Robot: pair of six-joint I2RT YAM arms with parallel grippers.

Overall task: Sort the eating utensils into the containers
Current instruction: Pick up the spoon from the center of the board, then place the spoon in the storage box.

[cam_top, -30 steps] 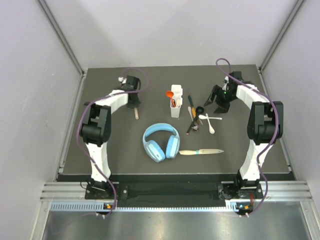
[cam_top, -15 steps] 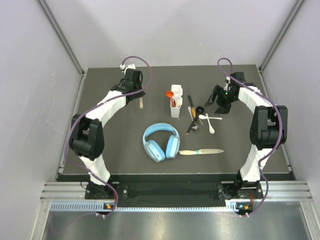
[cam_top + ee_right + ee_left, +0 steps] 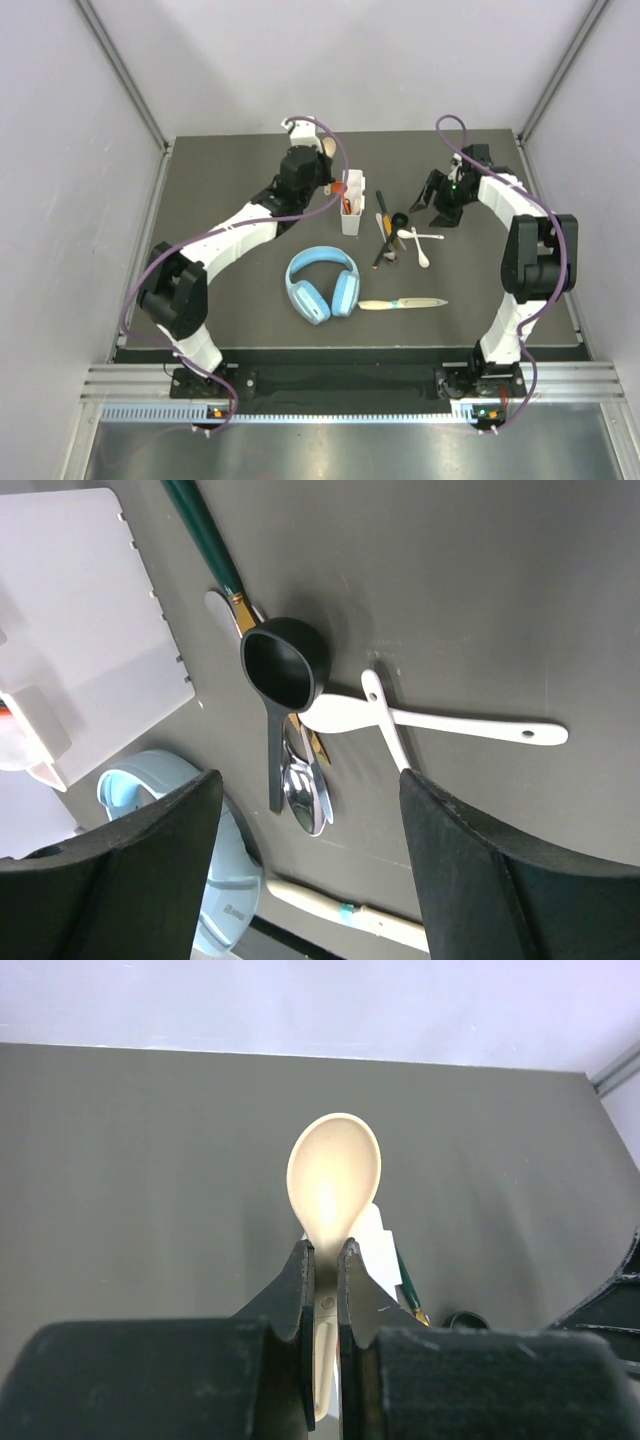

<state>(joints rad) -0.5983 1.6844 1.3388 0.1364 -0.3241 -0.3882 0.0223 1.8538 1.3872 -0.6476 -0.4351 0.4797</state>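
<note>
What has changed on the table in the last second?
The left gripper, shut on a cream spoon, swung right from the table's left side to just beside the white caddy. The right gripper stayed open over the loose utensils; the headphones and knife have not moved.

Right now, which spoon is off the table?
The cream spoon, pinched by its handle in the left gripper, bowl up. The two white spoons lie crossed on the table; the orange-red one stands in the caddy.
</note>
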